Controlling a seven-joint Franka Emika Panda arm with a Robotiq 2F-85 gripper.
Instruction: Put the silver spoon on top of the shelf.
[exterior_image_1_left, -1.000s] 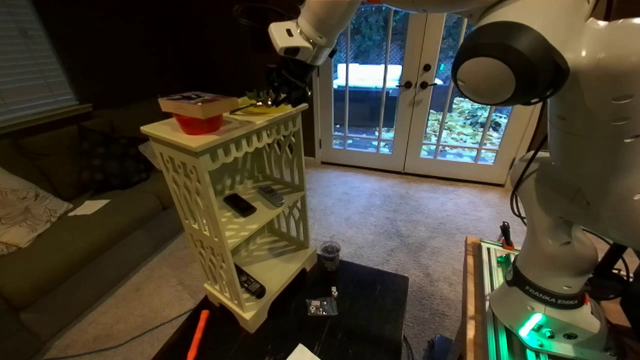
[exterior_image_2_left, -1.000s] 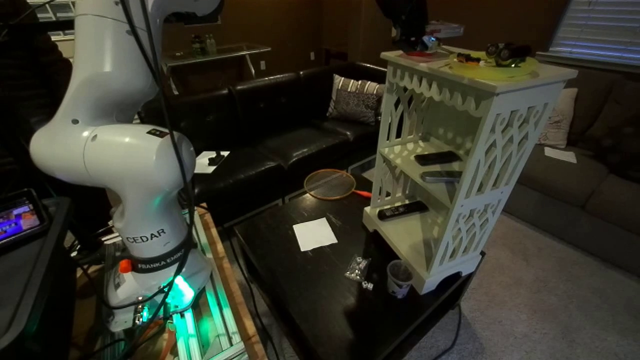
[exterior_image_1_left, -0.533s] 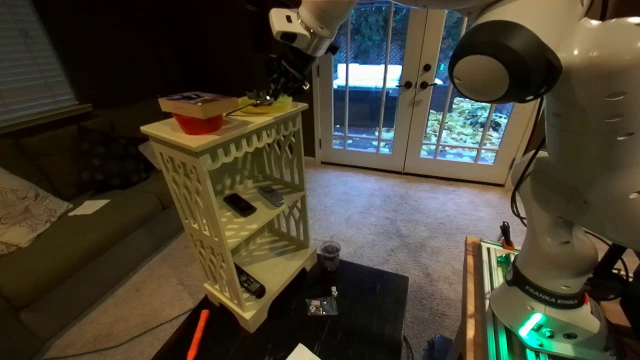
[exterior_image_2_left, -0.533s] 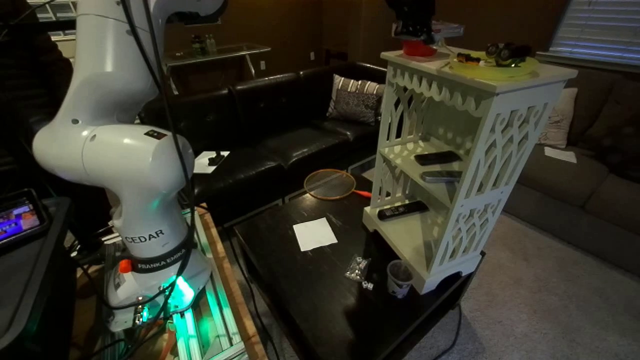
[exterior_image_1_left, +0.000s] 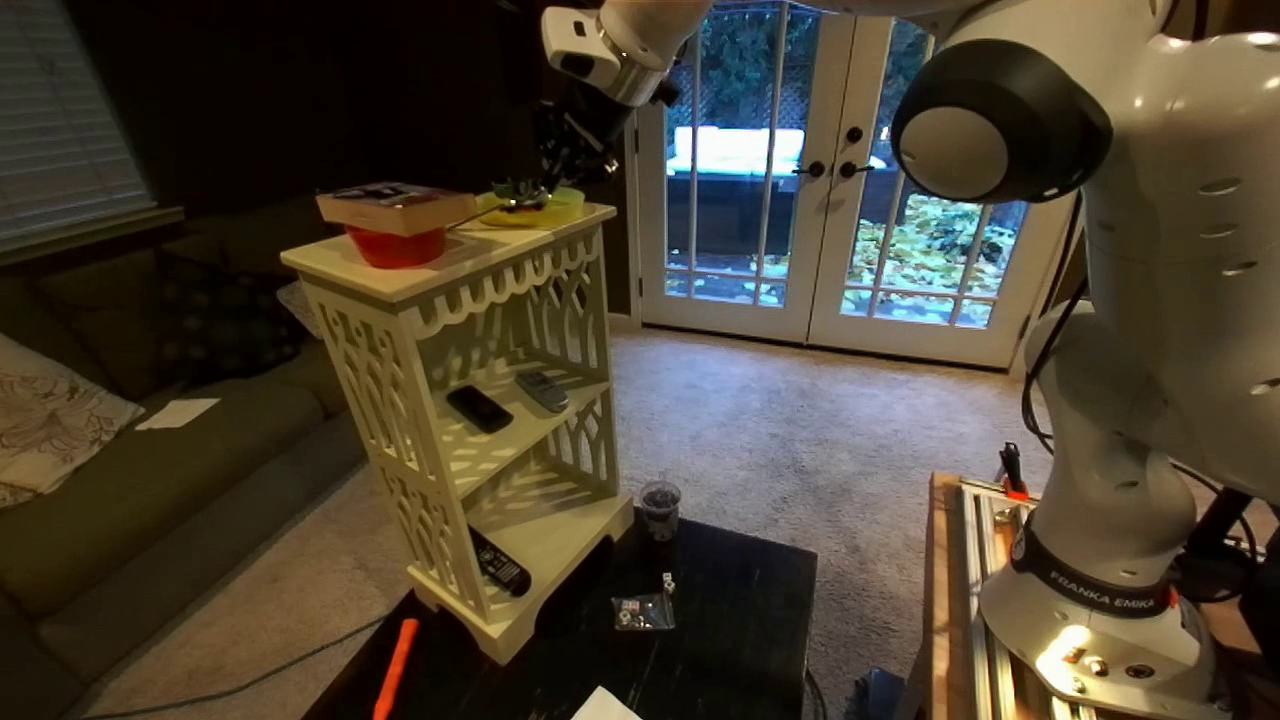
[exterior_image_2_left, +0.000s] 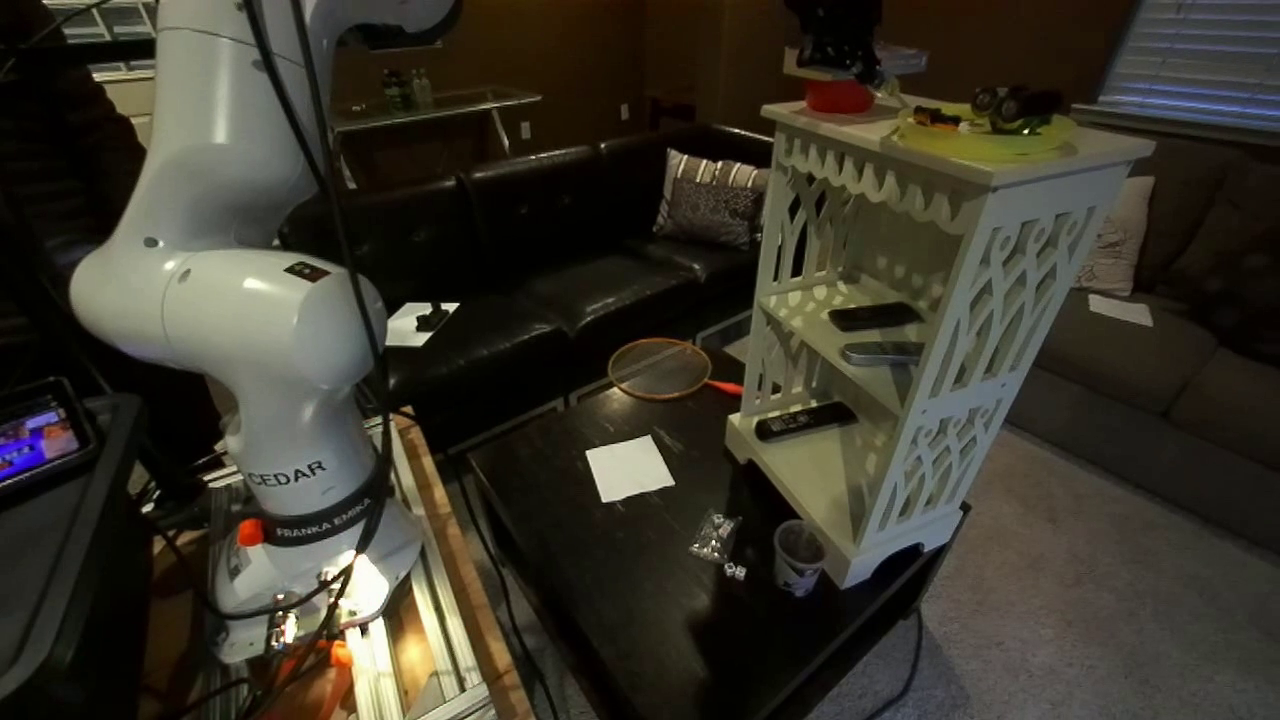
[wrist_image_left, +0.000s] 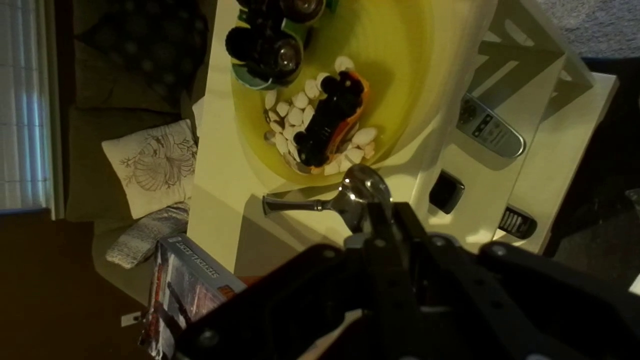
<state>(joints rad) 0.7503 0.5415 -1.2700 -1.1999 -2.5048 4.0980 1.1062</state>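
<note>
In the wrist view the silver spoon (wrist_image_left: 357, 192) lies across the picture, its handle pointing left. My gripper (wrist_image_left: 395, 206) is shut on the edge of its bowl, which runs between the fingertips. Beneath them is the cream-white shelf, whose flat top (wrist_image_left: 215, 210) carries the shadow of the spoon. Both exterior views show the gripper (exterior_image_1_left: 547, 188) just over that top, close behind the red bowl; the thin spoon handle (exterior_image_1_left: 483, 215) slants down toward the bowl. Whether the spoon touches the shelf (exterior_image_2_left: 1100, 152) I cannot tell.
A yellow plate (wrist_image_left: 390, 40) with two toy vehicles and pebbles sits beside the spoon. Near it stands a red bowl (exterior_image_1_left: 405, 248) topped by a book (exterior_image_1_left: 400, 208). Lower tiers hold a phone (exterior_image_2_left: 875, 317) and remotes (exterior_image_2_left: 882, 352). A cup (exterior_image_2_left: 800, 560) stands on the black table.
My gripper has risen slightly and turned, shifting toward the yellow plate with the spoon still in it. The light at the arm's base went from green to white.
</note>
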